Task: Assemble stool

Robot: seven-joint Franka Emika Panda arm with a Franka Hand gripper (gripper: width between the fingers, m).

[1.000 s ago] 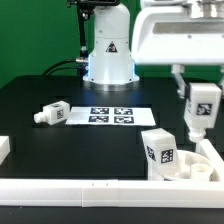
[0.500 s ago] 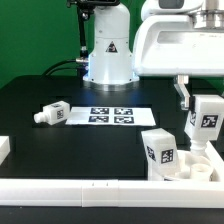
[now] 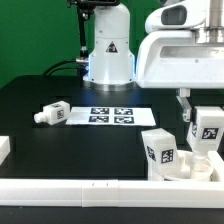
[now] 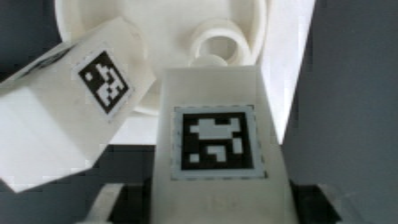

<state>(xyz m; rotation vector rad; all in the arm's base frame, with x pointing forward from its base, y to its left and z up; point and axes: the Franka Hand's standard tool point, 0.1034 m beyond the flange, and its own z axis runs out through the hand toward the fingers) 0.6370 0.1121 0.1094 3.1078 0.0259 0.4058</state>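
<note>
My gripper [image 3: 207, 128] is shut on a white stool leg [image 3: 209, 131] with a black-and-white tag, held upright just above the round seat [image 3: 205, 170] at the exterior view's right front. In the wrist view the held leg [image 4: 217, 130] fills the middle, its end over a round hole in the seat [image 4: 221, 44]. A second tagged leg [image 3: 159, 152] stands upright on the seat beside it, and shows in the wrist view [image 4: 80, 100]. A third leg [image 3: 51, 114] lies on the black table at the exterior view's left.
The marker board [image 3: 110, 115] lies flat mid-table in front of the arm's base [image 3: 108, 55]. A long white rail [image 3: 70, 187] runs along the front edge, with a white block [image 3: 4, 147] at the exterior view's far left.
My gripper has moved toward the exterior view's right and down with the leg, bringing it closer over the seat.
</note>
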